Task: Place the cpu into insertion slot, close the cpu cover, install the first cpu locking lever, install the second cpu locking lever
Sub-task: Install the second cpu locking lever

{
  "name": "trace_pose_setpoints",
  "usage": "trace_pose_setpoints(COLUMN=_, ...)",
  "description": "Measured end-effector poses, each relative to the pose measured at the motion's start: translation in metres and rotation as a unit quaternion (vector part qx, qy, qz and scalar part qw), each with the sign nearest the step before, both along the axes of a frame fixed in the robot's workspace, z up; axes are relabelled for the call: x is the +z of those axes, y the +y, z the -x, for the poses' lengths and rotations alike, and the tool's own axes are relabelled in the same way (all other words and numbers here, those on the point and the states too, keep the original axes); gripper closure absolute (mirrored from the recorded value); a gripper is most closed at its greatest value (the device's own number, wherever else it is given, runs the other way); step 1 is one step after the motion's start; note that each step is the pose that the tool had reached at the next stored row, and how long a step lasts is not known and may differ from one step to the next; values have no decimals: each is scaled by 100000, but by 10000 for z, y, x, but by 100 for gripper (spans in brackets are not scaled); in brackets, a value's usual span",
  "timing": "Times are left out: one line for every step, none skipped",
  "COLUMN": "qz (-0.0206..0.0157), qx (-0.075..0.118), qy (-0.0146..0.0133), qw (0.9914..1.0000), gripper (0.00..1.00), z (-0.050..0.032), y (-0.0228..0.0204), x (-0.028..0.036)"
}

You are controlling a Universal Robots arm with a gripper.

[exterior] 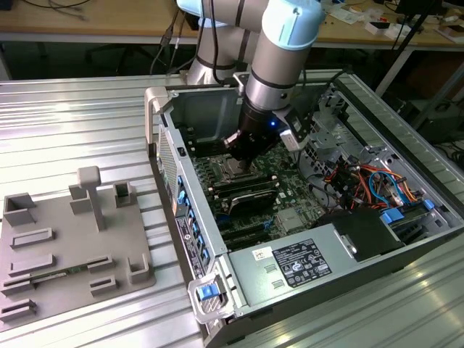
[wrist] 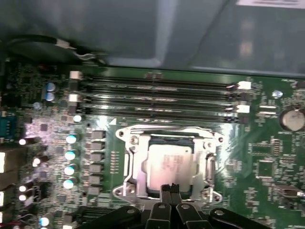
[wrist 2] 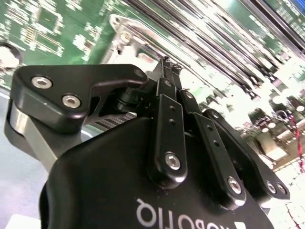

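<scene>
In the first wrist view the cpu point(wrist: 169, 164), a silver-grey square chip, sits in the insertion slot point(wrist: 127, 187) on the green motherboard. The silver cpu cover point(wrist: 137, 160) lies flat around the chip like a frame. A thin metal lever bar point(wrist: 167, 128) runs along one side of the frame. My gripper point(wrist: 168, 187) is shut, its two black fingertips pressed together at the socket's edge just beside the chip, with nothing between them. The second wrist view shows the shut fingers point(wrist 2: 164, 86) pointing at a shiny metal part point(wrist 2: 128, 28). In the exterior view the gripper point(exterior: 241, 161) hangs over the socket point(exterior: 233, 172).
Long black memory slots point(wrist: 157, 98) run beside the socket, with a row of capacitors point(wrist: 70, 155) on another side. The open computer case point(exterior: 167, 145) walls in the board; a grey labelled box point(exterior: 304, 261) and cables point(exterior: 362, 181) lie nearby. A grey fixture plate point(exterior: 65, 246) stands on the exterior view's left.
</scene>
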State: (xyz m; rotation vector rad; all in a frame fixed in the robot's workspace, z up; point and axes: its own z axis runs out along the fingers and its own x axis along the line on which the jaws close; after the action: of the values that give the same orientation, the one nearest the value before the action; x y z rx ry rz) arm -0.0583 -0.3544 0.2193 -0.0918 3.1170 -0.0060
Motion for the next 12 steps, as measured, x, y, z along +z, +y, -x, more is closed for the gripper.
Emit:
trace_pose_setpoints(qz=-11, qx=-5, qy=1, qw=100000, gripper=89, z=-45, y=3, x=0)
trace_pose_setpoints(qz=-10, qx=-9, qy=1, qw=100000, gripper=89, z=-106, y=4, x=0)
trace_pose_setpoints(qz=-9, qx=3, qy=1, qw=100000, gripper=89, z=-145, y=4, x=0)
trace_pose_setpoints(qz=-11, qx=0, qy=2, qw=100000, gripper=89, z=-191, y=4, x=0)
trace_pose_setpoints(qz=-14, qx=3, qy=4, qw=100000, gripper=89, z=-246, y=4, x=0)
trace_pose_setpoints(qz=-16, qx=-3, qy=20, qw=100000, gripper=89, z=-276, y=2, x=0)
trace_pose_setpoints(qz=-17, qx=-2, qy=39, qw=100000, gripper=89, z=-285, y=-8, x=0)
trace_pose_setpoints(qz=-17, qx=-4, qy=48, qw=100000, gripper=89, z=-288, y=-19, x=0)
trace_pose_setpoints(qz=-18, qx=-4, qy=52, qw=100000, gripper=89, z=-290, y=-29, x=0)
trace_pose_setpoints(qz=-20, qx=-14, qy=61, qw=100000, gripper=89, z=-299, y=-48, x=0)
trace_pose_setpoints(qz=-17, qx=-26, qy=68, qw=100000, gripper=89, z=-307, y=-61, x=0)
trace_pose_setpoints(qz=-16, qx=-24, qy=72, qw=100000, gripper=89, z=-308, y=-82, x=0)
